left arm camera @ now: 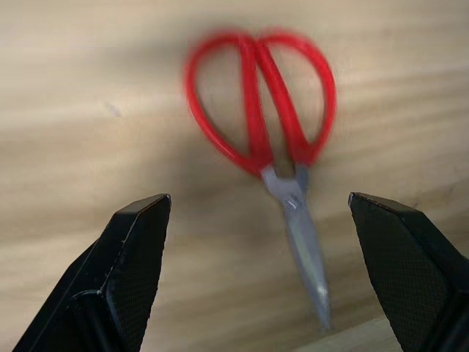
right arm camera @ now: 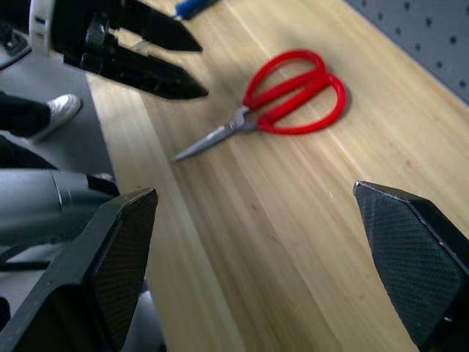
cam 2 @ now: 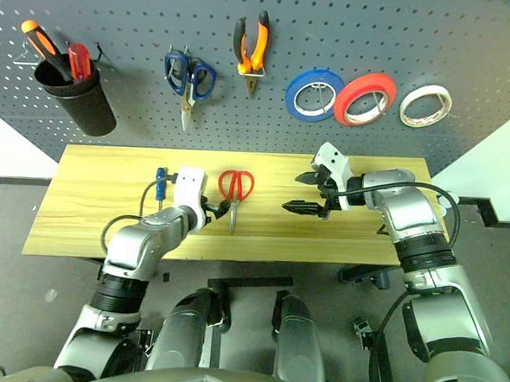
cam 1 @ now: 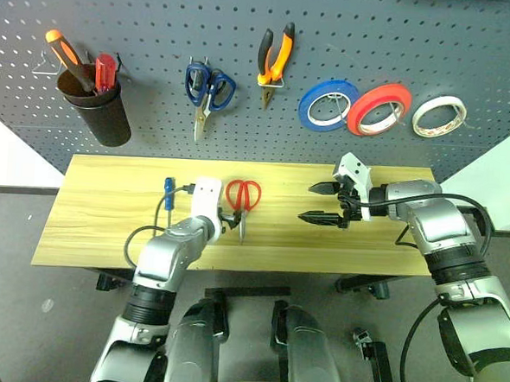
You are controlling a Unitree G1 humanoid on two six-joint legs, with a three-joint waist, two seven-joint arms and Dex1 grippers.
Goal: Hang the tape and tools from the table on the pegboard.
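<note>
Left gripper (cam 1: 232, 219) gapes beside red scissors (cam 1: 243, 196) (seemingly not touching).

A dark grey perforated wall panel (cam 1: 275, 10) filled the upper part of the frame, its rows of small holes evenly lit. At the left and right edges, white wall surfaces (cam 1: 6, 158) showed in slanted wedges beside the panel. Across the middle ran a long counter (cam 1: 106, 225) of light yellowish wood with visible grain, resting on dark legs (cam 1: 111, 281) that peeked out under its front edge. Below it lay a dull grey floor (cam 1: 39, 316). The light was soft and even, throwing faint shadows onto the wood. In the right wrist view, a person's white shoe (right arm camera: 55, 110) stood on the grey floor at the upper left.
</note>
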